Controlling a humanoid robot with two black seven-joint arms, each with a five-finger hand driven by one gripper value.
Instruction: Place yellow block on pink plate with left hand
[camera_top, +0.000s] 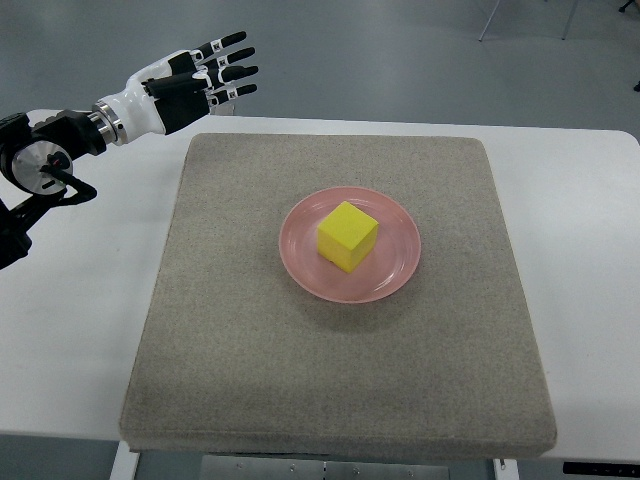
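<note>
A: Block (348, 235), yellow: on plate (350, 245), pink, centre of frame. Sitting square within the rim, one corner turned toward the bottom edge. No long axis; near-cubic.

B: Left hand (205, 78): upper left of frame, well apart from block. Fingers spread and straight, nothing held. Block down and to the right from it.

A: Right hand: not seen. Left the only one near.

B: Placement judged done; only pulling clear left.

A: Surface: grey mat (230, 330) on white table (80, 330). Room: grey floor (400, 50) across the top, chair legs at upper right.
</note>
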